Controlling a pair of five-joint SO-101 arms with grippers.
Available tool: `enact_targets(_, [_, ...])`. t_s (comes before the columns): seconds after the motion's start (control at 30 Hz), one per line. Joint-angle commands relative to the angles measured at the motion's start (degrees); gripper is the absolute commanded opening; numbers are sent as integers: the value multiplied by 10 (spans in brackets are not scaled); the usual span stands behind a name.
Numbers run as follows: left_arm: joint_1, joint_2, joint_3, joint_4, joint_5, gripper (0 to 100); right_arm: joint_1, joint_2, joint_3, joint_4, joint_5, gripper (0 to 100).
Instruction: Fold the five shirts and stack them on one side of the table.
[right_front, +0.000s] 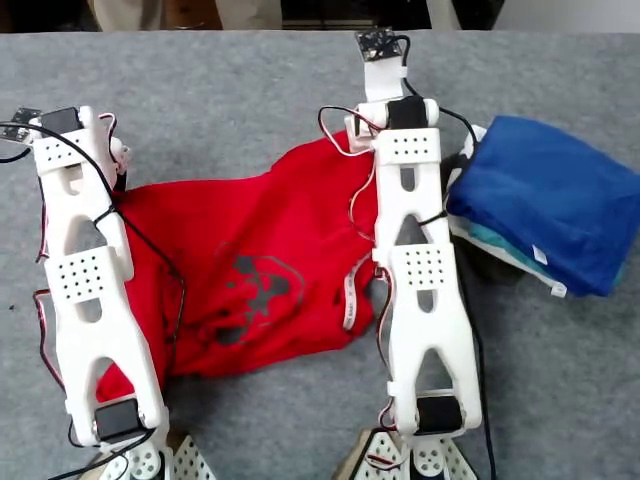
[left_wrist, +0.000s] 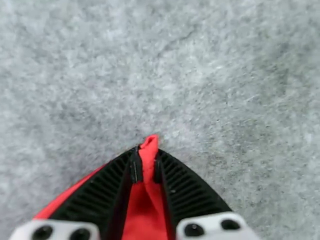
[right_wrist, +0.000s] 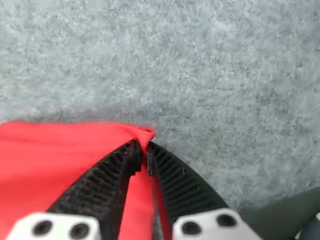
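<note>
I count one red shirt (right_front: 250, 240) on my one desk (right_front: 200, 90). Beside the red shirt sits one stack (right_front: 540, 210) in which I make out four layers: one blue, one teal, one white, one dark. Two arms, two hands: left hand (left_wrist: 146, 167) and right hand (right_wrist: 145, 157), both at the red shirt.

Both the left arm (right_front: 85, 275) and the right arm (right_front: 422, 270) are built of white plastic links with long triangular cut-outs and square grids of small holes. Black motor blocks (right_front: 408, 112) sit at the joints. Thin red, black and white cables (right_front: 350, 300) loop along the links, and a small dark circuit board (right_front: 379, 43) caps the far end. The left gripper (left_wrist: 146, 155) and right gripper (right_wrist: 143, 147) have black ribbed fingers (left_wrist: 107, 192) tapering from white bases with dark round screw holes (left_wrist: 42, 232).
</note>
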Motion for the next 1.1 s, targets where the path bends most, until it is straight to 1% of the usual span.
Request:
enact_targets(0.0, [4,-14,-100,55,-33,19,-9,-58,-23,20,33,5])
enact_targets(0.1, [4,-15,-200,66,-83,18,-12,-109,-23,44,47,5])
enact_targets(0.13, [3,-23,-216,66,-99,18,-15,-131,-24,48,60,5])
enact_targets(0.37, [5,-201,-169,66,-241,18,-21,-356,-22,117,149,5])
enact_targets(0.53, [5,-342,-148,66,-344,18,-28,-532,-22,123,187,5])
enact_targets(0.67, [12,-455,-85,66,-417,18,-63,-639,-21,119,238,5])
enact_targets(0.77, [13,-548,-14,66,-449,18,-96,-697,-21,113,270,5])
enact_targets(0.87, [10,-647,61,66,-469,18,-109,-737,-19,81,274,5])
enact_targets(1.07, [7,-843,201,65,-498,18,-110,-803,-18,28,275,5])
